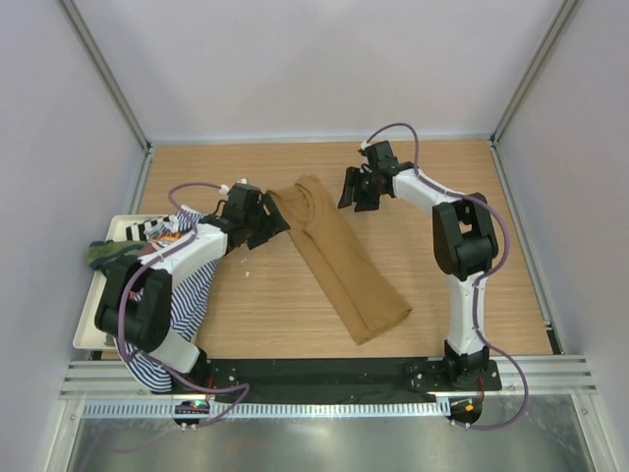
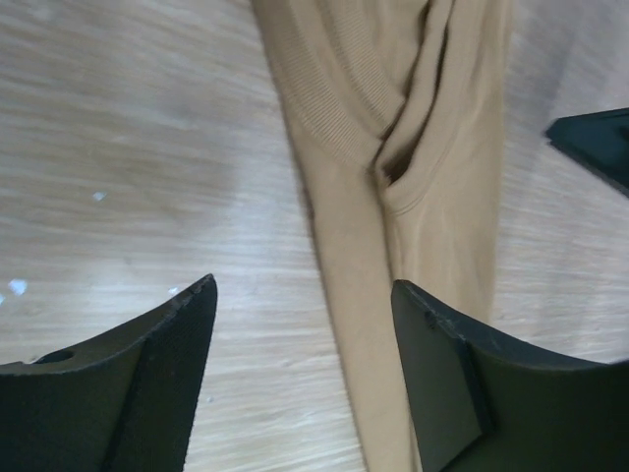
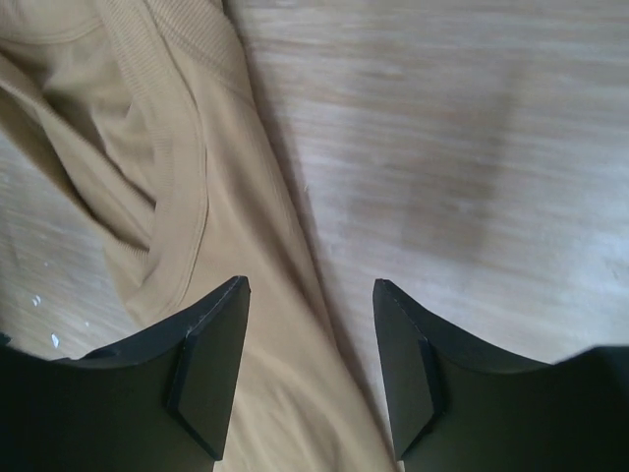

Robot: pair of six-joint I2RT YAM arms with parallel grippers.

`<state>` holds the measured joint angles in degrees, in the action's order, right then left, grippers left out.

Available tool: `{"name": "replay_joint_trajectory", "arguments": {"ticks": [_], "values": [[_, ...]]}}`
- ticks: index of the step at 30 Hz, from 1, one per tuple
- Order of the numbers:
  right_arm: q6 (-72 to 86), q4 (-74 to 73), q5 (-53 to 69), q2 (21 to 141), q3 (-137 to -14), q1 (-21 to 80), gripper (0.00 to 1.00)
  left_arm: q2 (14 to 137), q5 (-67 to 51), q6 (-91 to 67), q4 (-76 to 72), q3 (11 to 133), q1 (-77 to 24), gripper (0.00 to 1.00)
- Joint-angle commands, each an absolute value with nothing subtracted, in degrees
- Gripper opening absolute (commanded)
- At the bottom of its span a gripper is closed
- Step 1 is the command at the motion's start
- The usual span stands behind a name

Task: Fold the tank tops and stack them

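Pale walls (image 1: 295, 59) are enclosing the wooden surface (image 1: 265, 305), where the tan tank top (image 1: 339, 261) is lying diagonally mid-surface. The left pincer (image 1: 266, 220) and right pincer (image 1: 356, 199) are hovering spread beside its far end; open wood is showing rightward.

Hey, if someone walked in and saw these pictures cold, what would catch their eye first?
The tan top, folded into a long strip, lies slantwise across the middle of the table. The left claw and the right claw hang open at its far end, one on each side. At the left edge, a striped top and an olive top spill from a white tray.
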<state>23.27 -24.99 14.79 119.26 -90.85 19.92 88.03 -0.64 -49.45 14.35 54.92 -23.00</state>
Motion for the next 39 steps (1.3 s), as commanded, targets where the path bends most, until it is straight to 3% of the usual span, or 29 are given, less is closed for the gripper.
{"name": "replay_joint_trajectory", "arguments": {"ticks": [1,13,18,20,21,27,34,39], "values": [[20.9,-25.6,20.1,122.6,-97.4,20.1,0.60,90.7,-2.2,-52.2,5.4,57.3,-23.1,0.70],[21.3,-24.1,24.0,129.2,-101.7,20.3,0.58,106.6,-1.4,-52.7,6.1,67.3,-21.4,0.50],[22.2,-23.6,24.5,131.3,-103.2,20.3,0.45,111.7,-1.6,-51.7,8.0,71.9,-20.0,0.44],[22.8,-23.0,23.8,131.3,-103.3,20.3,0.33,113.9,-1.6,-51.1,8.3,73.8,-20.0,0.44],[23.0,-22.8,23.1,131.1,-103.2,20.3,0.22,114.9,-1.6,-50.9,8.3,74.7,-19.9,0.44],[26.9,-18.5,17.9,128.6,-99.9,19.3,0.02,124.1,-5.2,-49.9,9.6,85.6,-20.0,0.43],[36.3,-6.3,15.9,124.7,-89.5,13.2,0.01,136.7,-12.0,-48.6,11.6,104.9,-20.0,0.47],[38.7,-3.3,14.8,124.7,-86.7,10.5,0.04,143.5,-12.9,-46.7,17.1,120.5,-21.7,0.63]]}}
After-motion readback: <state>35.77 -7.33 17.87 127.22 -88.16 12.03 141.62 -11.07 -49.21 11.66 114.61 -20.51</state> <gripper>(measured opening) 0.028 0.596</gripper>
